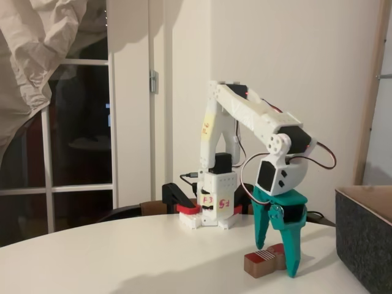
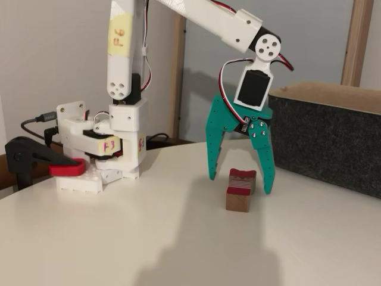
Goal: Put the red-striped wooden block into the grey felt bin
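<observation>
So we've got the grey felt bin (image 2: 333, 140) sitting at the right edge of the table (image 2: 149, 238), and we can't see what's inside it. The red-striped wooden block (image 2: 240, 189) lies on the table just left of it. The green hand (image 2: 240, 185) hangs over the block, fingers spread apart.

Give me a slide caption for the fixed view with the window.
Open green hand lowered around the striped block on the white table, grey bin at right.
</observation>
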Tool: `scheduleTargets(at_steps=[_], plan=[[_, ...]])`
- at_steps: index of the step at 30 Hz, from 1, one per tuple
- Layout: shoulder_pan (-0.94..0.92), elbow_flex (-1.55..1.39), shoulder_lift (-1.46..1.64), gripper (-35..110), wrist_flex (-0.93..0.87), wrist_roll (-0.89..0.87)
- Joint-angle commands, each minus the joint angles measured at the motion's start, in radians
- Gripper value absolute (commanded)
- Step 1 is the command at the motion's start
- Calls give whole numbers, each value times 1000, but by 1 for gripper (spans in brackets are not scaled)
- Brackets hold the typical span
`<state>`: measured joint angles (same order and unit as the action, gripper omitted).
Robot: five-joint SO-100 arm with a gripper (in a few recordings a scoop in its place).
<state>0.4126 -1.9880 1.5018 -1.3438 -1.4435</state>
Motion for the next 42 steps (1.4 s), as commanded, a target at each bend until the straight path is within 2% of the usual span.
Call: scheduleTargets(at_steps=[1, 13, 22, 42], plan=[[17, 3, -9, 30, 37, 6], [-28, 3, -60, 23, 137, 43], [-66, 2, -61, 12, 144, 61], [-123, 11, 28, 2, 178, 104]])
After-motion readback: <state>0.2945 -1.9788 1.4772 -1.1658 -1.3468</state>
